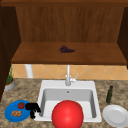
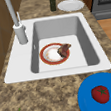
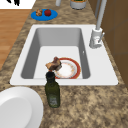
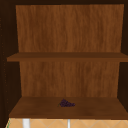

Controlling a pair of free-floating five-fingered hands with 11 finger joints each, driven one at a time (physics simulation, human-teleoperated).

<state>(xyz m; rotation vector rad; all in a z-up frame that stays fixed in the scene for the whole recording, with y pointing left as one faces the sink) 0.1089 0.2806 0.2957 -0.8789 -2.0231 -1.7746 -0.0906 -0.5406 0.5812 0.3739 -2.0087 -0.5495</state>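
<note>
Over the blue plate's (image 1: 11, 115) right edge, at the front left of the bench (image 1: 27, 93), I see one black hand (image 1: 32, 109); by its place at the picture's left it is the left hand. Its fingers hang downward and curled, close beside the tomato (image 1: 21, 105), but I cannot tell whether they grip anything. At the top left corner of the right side view a dark shape that may be a hand (image 3: 13, 2) is cut off by the edge.

By my count: one blue plate carrying one tomato and one brown lump of food (image 1: 16, 113); one white plate (image 1: 115, 115) on the bench at the right, cut off at the frame's corner; one dark green bottle (image 1: 109, 94) just behind it; one red-rimmed plate (image 2: 54, 54) in the sink (image 2: 92, 48), with one brown piece of food (image 2: 64, 49) on its edge; one faucet (image 1: 68, 76); one bunch of grapes (image 4: 66, 103) on the lower shelf (image 4: 37, 107).

From the front, a big red ball (image 1: 67, 114) hides the sink's middle. A potted plant (image 1: 9, 81) at far left is half hidden by the cabinet side.
</note>
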